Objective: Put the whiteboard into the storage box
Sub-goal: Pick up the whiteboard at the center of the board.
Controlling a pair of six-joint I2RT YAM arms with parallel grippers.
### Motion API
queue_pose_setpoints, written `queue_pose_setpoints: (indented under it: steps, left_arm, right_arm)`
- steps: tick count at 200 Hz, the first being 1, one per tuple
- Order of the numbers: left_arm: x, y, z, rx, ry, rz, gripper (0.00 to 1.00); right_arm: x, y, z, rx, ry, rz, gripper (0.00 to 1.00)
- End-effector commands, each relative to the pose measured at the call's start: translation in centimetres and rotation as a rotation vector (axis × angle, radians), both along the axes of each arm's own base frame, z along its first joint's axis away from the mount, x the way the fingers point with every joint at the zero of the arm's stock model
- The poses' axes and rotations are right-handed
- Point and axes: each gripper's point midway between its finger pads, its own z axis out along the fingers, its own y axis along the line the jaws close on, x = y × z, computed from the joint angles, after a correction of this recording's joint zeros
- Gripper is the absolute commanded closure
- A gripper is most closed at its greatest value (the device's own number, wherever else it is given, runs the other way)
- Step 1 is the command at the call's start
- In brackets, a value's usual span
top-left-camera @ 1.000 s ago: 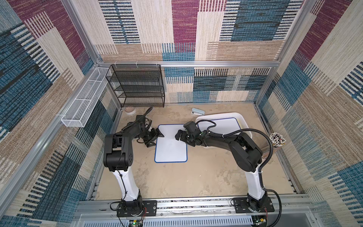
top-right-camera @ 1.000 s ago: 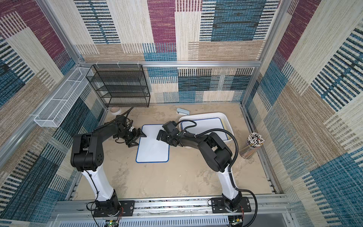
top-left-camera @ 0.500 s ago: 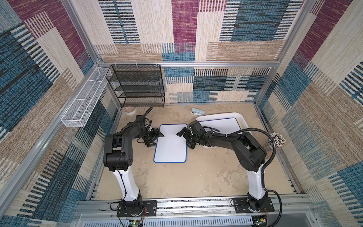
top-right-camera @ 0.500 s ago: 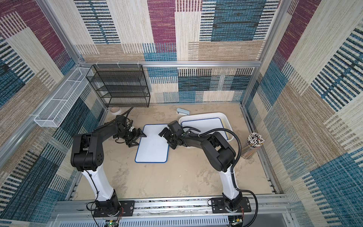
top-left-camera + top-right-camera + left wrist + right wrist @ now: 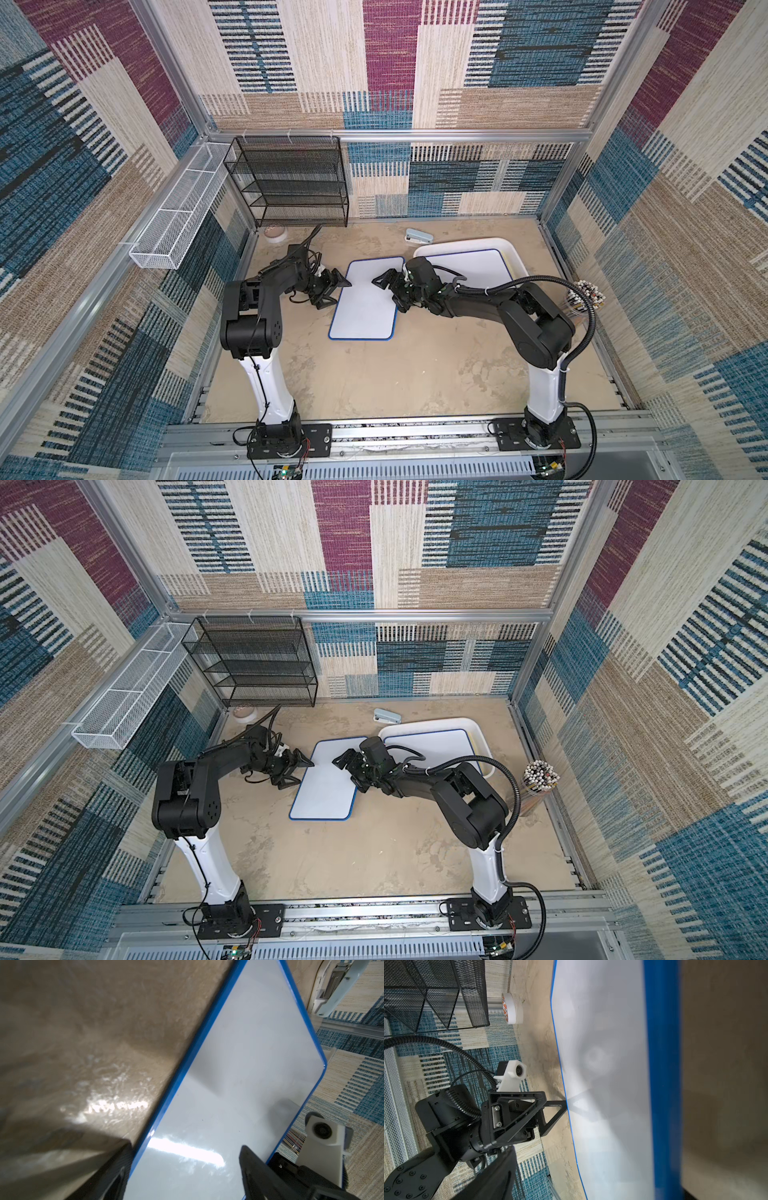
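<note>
Right arm (image 5: pixel 478 303) nearer storage box (image 5: pixel 513 253), left fingers (image 5: pixel 343 284) and right fingers (image 5: pixel 380 279) apart over whiteboard (image 5: pixel 363 307), stapler (image 5: pixel 419 237) behind

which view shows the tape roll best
The right wrist view: the tape roll is far off, but its printed core visible. In both top views it is a small disc by the black rack. The left wrist view misses it.
</note>
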Motion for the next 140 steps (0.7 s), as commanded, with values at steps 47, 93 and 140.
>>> queue_pose_setpoints:
  steps: [47,93,140]
  left_arm:
    - [-2.6,2.0,-2.9,0.128,0.137,0.032,0.17]
    - [-2.4,2.0,-2.6,0.126,0.127,0.035,0.17]
    - [-2.4,2.0,-2.4,0.126,0.118,0.038,0.17]
  right_arm:
    - [-0.1,-0.8,3.9,0.047,-0.184,-0.022,0.4]
    - [-0.9,-1.2,3.6,0.018,-0.211,-0.009,0.54]
    - [-1.2,-0.4,2.6,0.002,-0.23,0.019,0.67]
